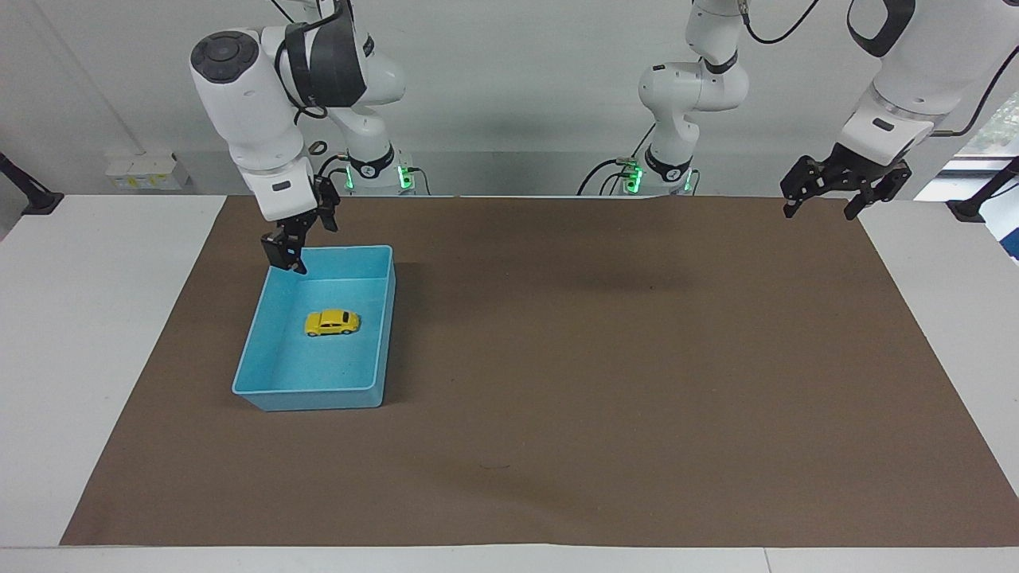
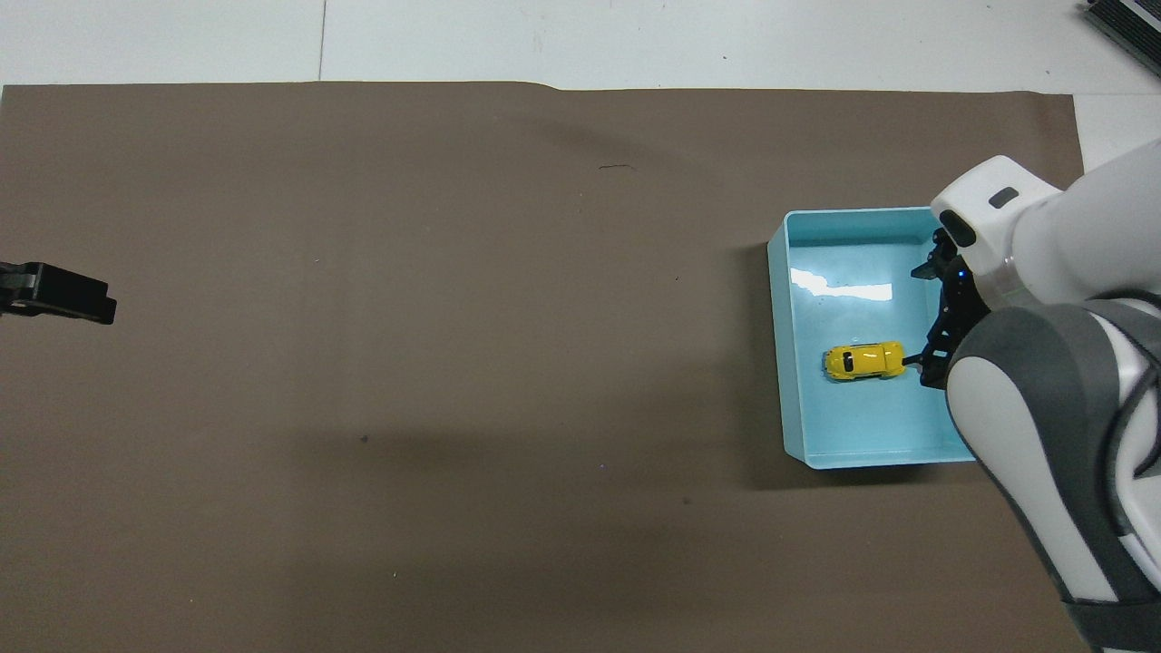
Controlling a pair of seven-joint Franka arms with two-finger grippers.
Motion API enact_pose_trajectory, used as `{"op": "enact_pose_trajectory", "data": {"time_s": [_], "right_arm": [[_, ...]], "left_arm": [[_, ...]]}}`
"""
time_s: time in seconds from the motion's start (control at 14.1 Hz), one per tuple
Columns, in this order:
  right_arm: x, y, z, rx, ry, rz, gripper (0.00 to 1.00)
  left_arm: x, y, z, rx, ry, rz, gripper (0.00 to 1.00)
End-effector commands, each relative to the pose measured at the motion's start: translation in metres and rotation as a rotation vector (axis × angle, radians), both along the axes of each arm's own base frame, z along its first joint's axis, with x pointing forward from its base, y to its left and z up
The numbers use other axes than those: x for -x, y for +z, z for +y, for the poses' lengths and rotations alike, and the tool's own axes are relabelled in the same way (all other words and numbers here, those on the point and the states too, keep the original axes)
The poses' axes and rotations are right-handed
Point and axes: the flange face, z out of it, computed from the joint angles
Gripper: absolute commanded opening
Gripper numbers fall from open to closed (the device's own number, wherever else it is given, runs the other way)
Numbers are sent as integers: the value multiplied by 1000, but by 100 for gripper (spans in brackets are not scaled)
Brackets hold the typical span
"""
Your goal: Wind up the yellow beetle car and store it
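Your counter [image 1: 95, 334] carries a brown mat [image 1: 605, 382] that stops short of the white margins at both ends, and most of that mat lies bare toward the left arm's end. The blue bin [image 1: 385, 334] sits on the mat toward the right arm's end, and the car [image 1: 332, 322] rests on its wheels on the bin floor, clear of every wall. Your right jaws [image 1: 296, 248] hang empty and apart over the middle of the bin, well above the car and touching nothing. Your left jaws [image 1: 845, 191] wait, spread and empty, above the mat at their own end. The overhead view shows the car [image 2: 863, 360] whole, but only a tip of the left jaws [image 2: 56, 295].
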Motion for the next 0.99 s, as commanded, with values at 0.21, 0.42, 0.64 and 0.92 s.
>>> {"op": "enact_pose_trajectory", "data": {"time_s": [0.21, 0.42, 0.64, 0.92], "right_arm": [[3, 43, 2, -72, -461, 0, 100], [3, 63, -1, -83, -647, -11, 100], [1, 77, -26, -103, -829, -33, 100], [1, 86, -28, -106, -1100, -29, 100]], "left_arm": [[4, 5, 0, 13, 7, 7, 100], [4, 5, 0, 13, 8, 7, 100], [4, 5, 1, 13, 10, 7, 100], [4, 5, 0, 13, 7, 7, 100]]}}
